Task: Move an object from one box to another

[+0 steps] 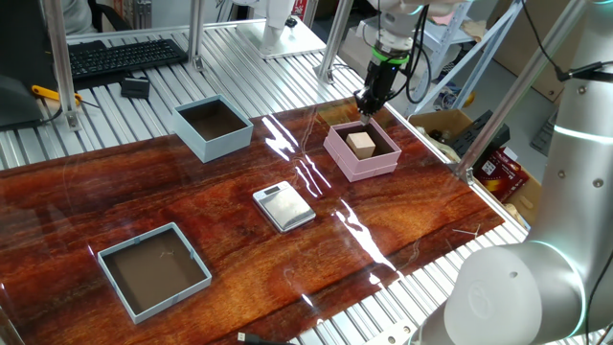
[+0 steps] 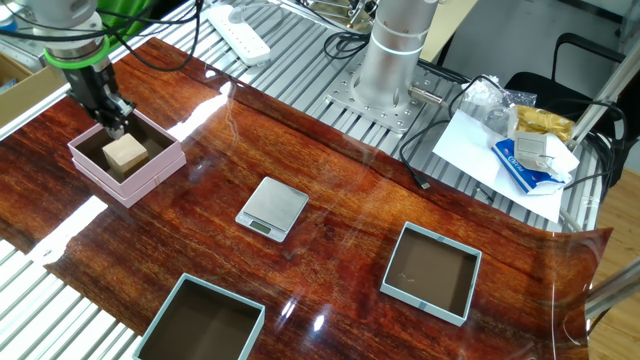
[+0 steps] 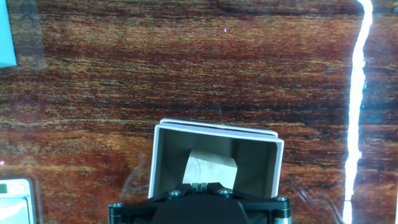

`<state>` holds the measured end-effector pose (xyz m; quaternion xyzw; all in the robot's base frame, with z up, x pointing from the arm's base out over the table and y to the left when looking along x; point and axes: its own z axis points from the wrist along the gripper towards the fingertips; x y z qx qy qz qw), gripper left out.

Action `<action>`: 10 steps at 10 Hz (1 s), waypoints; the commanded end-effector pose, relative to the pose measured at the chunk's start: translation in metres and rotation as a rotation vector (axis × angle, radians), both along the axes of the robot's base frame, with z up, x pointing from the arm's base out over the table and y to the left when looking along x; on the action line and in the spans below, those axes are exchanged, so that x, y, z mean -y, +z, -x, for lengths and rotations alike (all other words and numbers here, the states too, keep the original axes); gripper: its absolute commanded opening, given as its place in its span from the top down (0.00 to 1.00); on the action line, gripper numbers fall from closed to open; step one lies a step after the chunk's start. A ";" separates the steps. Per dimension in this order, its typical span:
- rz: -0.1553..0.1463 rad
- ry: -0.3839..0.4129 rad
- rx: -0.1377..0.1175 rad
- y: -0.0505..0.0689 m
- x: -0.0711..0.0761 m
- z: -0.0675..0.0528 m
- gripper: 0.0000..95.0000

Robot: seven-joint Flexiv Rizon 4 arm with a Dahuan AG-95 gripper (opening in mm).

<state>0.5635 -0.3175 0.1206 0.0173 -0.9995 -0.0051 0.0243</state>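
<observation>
Gripper (image 1: 368, 103) closed, empty, above cube (image 1: 361, 144) in pink box (image 1: 361, 151). Silver scale (image 1: 284, 206) (display unreadable) lies between pink box and blue box (image 1: 213, 127); path unobstructed.

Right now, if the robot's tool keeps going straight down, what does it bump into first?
Probably the little wooden cube sitting in the pink box. The shut tool points down just over the cube's edge, so it might touch the box's wall instead; depth is hard to judge.
</observation>
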 end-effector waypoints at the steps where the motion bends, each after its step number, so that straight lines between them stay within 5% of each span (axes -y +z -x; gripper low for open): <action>1: 0.026 0.009 -0.014 0.001 0.000 0.000 1.00; 5: 0.053 -0.017 -0.020 -0.003 0.001 -0.002 1.00; 6: 0.053 -0.018 -0.021 -0.004 0.002 -0.002 0.80; 10: 0.065 -0.043 -0.027 -0.010 0.002 -0.005 0.80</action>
